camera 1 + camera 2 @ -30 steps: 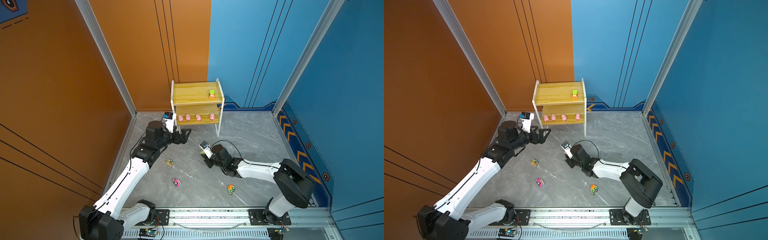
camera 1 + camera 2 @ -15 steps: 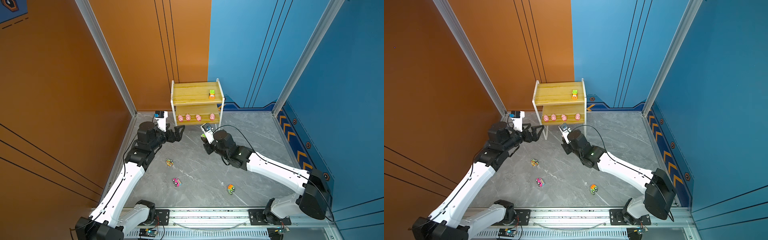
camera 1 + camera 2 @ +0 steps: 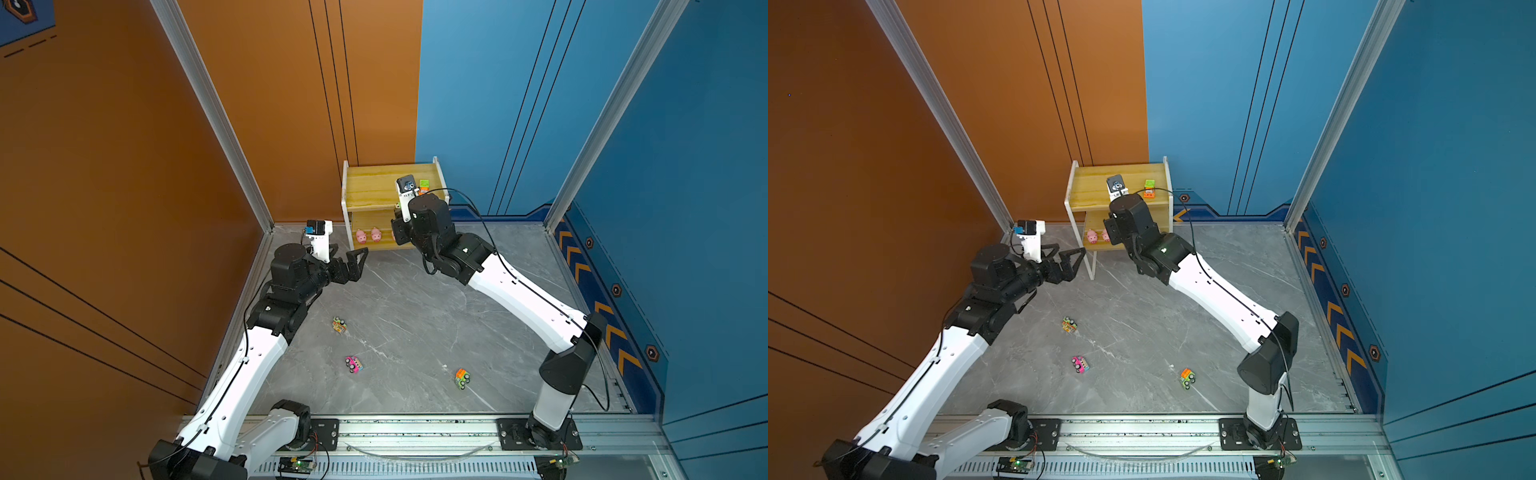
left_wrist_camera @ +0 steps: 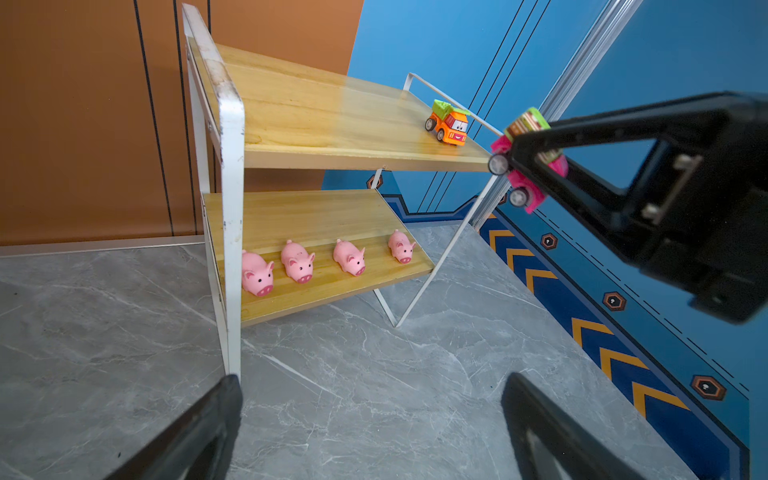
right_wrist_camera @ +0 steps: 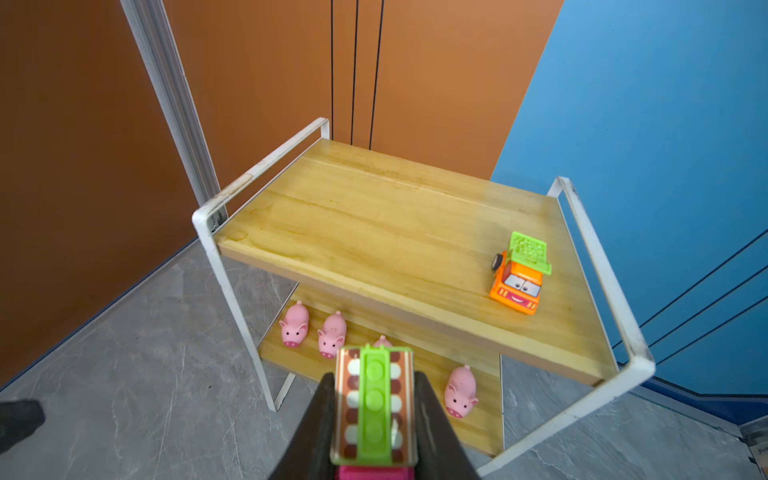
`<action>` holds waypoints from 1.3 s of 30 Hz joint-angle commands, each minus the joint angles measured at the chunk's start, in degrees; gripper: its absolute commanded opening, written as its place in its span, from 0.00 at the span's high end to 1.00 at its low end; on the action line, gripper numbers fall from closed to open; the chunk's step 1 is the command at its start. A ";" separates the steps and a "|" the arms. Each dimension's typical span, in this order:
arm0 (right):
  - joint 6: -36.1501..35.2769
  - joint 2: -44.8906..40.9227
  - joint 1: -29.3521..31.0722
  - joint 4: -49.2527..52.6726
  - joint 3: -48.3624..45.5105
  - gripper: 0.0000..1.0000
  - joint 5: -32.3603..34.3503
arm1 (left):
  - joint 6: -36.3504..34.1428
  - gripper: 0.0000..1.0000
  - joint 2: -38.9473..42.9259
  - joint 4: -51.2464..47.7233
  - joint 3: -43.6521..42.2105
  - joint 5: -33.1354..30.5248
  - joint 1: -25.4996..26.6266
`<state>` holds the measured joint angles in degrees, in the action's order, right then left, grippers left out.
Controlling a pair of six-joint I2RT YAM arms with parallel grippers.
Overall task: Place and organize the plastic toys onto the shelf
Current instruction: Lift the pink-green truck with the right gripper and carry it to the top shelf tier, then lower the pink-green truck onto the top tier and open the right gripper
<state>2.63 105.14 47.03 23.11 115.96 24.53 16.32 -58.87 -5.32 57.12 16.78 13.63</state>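
One pink car — between right fingers

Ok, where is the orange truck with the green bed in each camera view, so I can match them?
In a top view: orange truck at the upper board's right end.
In a top view: same spot.
Left wrist: upper board's far end.
Right wrist: upper board, beside the white side rail.
Shared landmark: the shelf, pink pigs on its lower board.

Shelf stands at 12 o'clock: truck on upper board, right end; pigs along lower board (four, front edge). Car A lies at 9 o'clock, car B at 8, car C at 5.
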 commanded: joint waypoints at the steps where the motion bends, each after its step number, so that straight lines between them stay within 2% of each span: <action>1: 1.16 4.00 -1.48 5.93 7.91 0.73 1.66 | -0.01 0.02 0.26 1.01 -0.66 0.62 0.64; 6: 1.34 9.38 -3.27 8.18 16.97 0.73 2.11 | 0.78 0.02 -0.49 1.01 -0.54 1.09 1.05; 16: 2.41 15.49 -6.14 7.22 23.47 0.72 1.14 | 1.09 0.02 -1.46 1.08 -0.53 1.32 1.65; 39: 4.20 21.63 -8.59 0.58 25.68 0.70 1.55 | 1.26 0.02 -2.01 1.07 -0.54 1.49 1.48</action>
<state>6.04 125.69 38.46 25.56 139.70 25.41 17.02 -60.75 -5.32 57.12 16.82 15.03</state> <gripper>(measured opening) 0.296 0.982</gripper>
